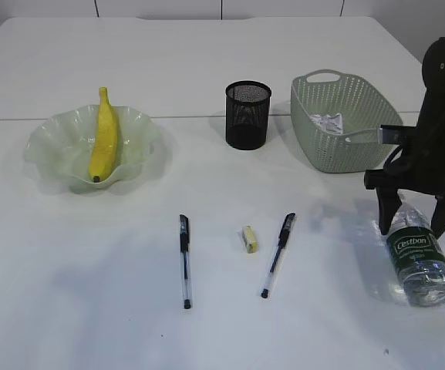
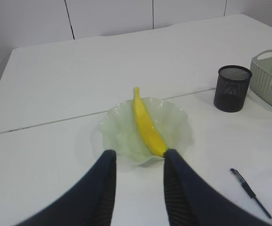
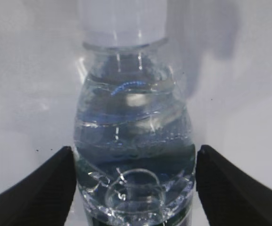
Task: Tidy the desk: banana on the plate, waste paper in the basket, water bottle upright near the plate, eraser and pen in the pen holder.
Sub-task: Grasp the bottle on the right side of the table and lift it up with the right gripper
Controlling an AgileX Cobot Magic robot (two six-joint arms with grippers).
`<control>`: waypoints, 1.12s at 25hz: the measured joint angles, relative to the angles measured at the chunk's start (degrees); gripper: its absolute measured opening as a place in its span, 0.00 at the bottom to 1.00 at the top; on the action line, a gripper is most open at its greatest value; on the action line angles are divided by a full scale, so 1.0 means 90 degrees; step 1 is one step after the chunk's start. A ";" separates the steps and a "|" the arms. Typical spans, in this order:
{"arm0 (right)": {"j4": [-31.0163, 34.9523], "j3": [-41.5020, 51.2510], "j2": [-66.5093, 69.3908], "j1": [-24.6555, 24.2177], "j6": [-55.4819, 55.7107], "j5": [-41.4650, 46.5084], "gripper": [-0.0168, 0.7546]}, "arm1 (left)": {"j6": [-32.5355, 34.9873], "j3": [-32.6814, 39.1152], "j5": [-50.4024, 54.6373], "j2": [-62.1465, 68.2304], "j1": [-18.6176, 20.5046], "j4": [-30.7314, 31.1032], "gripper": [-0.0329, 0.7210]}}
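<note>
label text "cestbon" marks the lying water bottle (image 1: 419, 258), right tool (image 1: 421, 211) spread around it, left tool (image 2: 136, 162) apart.

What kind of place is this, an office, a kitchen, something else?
Most likely a lab mock-up of an office desk, not a lived-in room. A bare white desk before plain white panels holds a black mesh pen holder, two pens and a banana, with a black robot gripper over a water bottle.

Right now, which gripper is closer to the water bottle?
Right. The right gripper straddles the lying water bottle, open, a finger on either side. The left gripper is far off, raised well back from the plate with the banana.
</note>
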 joint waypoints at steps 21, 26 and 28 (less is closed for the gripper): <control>0.0069 0.0000 0.0406 0.0000 0.0010 -0.0020 0.78 | 0.0000 0.0000 0.0000 0.0000 0.0000 -0.0166 0.36; 0.0094 0.0000 0.0415 0.0000 0.0010 -0.0020 0.79 | 0.0000 0.0000 0.0000 0.0000 0.0000 -0.0181 0.36; 0.0094 0.0000 0.0415 0.0000 0.0010 -0.0027 0.78 | 0.0000 0.0000 0.0000 0.0000 0.0000 -0.0181 0.36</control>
